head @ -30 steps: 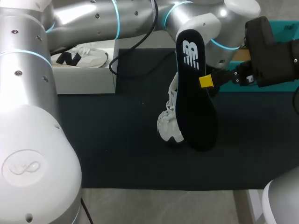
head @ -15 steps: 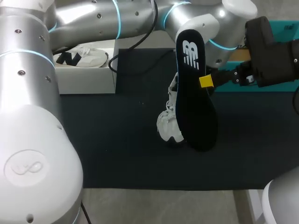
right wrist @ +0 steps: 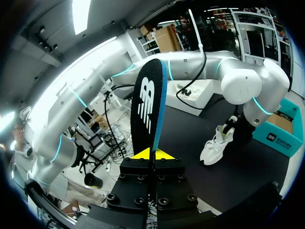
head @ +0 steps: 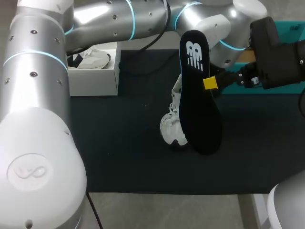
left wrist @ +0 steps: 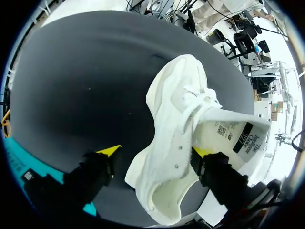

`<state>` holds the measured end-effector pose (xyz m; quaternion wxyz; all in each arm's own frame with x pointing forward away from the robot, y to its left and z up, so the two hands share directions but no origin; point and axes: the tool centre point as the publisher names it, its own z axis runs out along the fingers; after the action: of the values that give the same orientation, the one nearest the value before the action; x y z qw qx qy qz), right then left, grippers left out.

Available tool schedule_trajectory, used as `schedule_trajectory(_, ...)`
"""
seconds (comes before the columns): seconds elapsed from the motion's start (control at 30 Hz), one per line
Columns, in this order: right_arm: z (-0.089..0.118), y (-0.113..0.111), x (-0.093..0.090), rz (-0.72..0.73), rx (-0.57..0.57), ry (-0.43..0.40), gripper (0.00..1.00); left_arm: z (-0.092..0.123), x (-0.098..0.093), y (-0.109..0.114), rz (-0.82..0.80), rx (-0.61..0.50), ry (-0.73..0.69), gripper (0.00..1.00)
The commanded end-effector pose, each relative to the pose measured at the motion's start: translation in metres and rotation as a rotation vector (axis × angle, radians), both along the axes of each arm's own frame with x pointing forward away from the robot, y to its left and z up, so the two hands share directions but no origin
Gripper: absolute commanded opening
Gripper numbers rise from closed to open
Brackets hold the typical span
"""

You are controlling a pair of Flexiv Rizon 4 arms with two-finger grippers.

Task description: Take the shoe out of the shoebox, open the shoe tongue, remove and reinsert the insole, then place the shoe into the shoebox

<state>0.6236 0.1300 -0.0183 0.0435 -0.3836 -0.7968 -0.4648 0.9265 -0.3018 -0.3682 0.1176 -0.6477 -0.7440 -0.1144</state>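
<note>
Two pincers over one dark-matted counter (head: 109, 152).

- The right pincer (right wrist: 152, 153) is clamped tight on the near edge of a black insole (right wrist: 147, 105). The insole stands upright above the pincer, with its white logo at the far end.
- The left pincer (left wrist: 155, 151) is spread wide around a white sneaker (left wrist: 174, 143). One finger (left wrist: 202, 153) touches the sneaker's side beside the pulled-out tongue (left wrist: 233, 126). The other finger (left wrist: 108, 151) is apart from the sneaker, with bare mat between, so nothing is gripped.
- The sneaker's heel is nearest the left pincer and its toe points away, down at the counter.
- The white shoebox (head: 95, 81) is open and well apart from both pincers.
- A second white shoe (head: 93, 57) lies inside the shoebox.
</note>
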Motion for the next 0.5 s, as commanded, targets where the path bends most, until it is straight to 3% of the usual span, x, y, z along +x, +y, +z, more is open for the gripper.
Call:
schedule_trajectory(0.03, 0.0002, 0.0039, 0.0037, 0.001, -0.003, 0.004, 0.0, -0.0101, 0.0035, -0.0031, 0.0, 0.002, 0.011, 0.0)
schedule_trajectory(0.5, 0.0002, 0.0039, 0.0037, 0.001, -0.003, 0.004, 0.0, -0.0118, -0.0061, -0.0021, 0.066, -0.009, -0.017, 0.0)
